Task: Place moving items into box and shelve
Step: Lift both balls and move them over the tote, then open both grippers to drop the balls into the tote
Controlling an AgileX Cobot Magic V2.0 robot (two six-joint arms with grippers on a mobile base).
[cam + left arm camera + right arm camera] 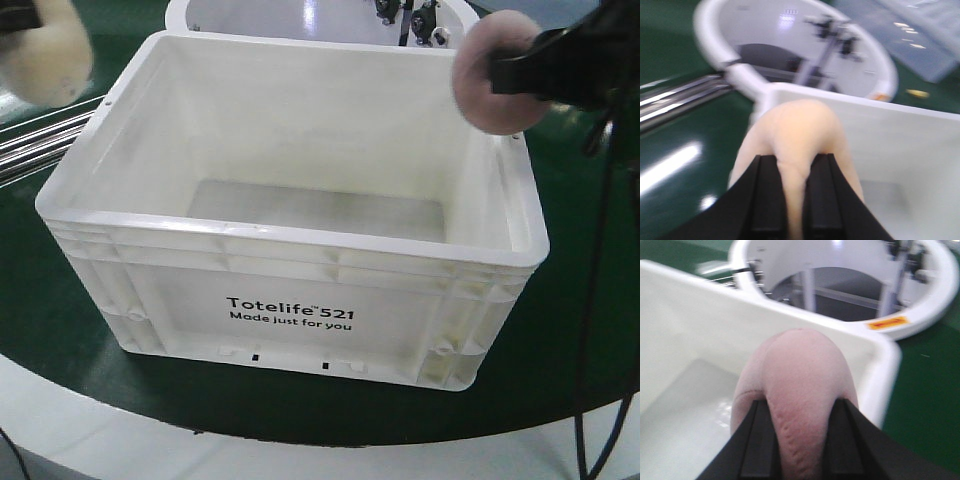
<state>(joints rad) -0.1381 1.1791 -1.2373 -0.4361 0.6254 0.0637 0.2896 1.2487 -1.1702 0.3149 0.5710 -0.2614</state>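
desk [60,330]: dark green, glossy, curved white border [100,440] at near edge | rails [40,140]: shiny metal bars on the desk, left | ring [935,300]: large white hoop behind, orange label [888,322] on its rim | light: overhead, pale glare streaks [670,167] on the green

White ring frame [707,35] at back; metal rails [40,140] left; green surface [30,320]; small yellow piece [917,93]
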